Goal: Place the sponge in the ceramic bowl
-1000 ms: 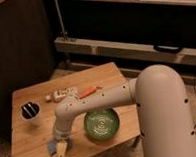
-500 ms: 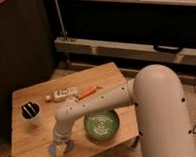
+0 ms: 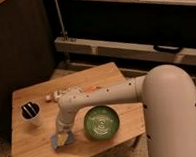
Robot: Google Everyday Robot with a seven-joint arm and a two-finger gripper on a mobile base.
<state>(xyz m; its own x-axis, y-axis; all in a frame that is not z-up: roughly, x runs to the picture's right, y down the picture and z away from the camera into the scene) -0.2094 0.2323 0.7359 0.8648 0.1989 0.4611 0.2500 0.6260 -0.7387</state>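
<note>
Raised slightly over the past second, the robot's gripper (image 3: 63, 136) now holds the sponge (image 3: 59, 142) above the front left of the wooden table (image 3: 30, 147). Its jaws have drawn together from wide open to fully closed. From where I stand, the pad looks pinched between them, and it is clear of the wood.

The ceramic bowl (image 3: 100, 124) stands just to the right of the gripper, near but not touching. Its dark green glaze and pale rings are bare, with nothing inside. A white cup (image 3: 31, 116) holding dark sticks stands further back on the left.

The lift looks to be the step in hand. What follows would be a further lift straight up, high enough to clear the bowl's rim, then a short carry to the right and a release over its centre.

The sponge shows as a small, flat, blue-grey pad with uneven edges. It pokes out on either side of the fingertips, and the arm (image 3: 97, 95) above partly hides it.
</note>
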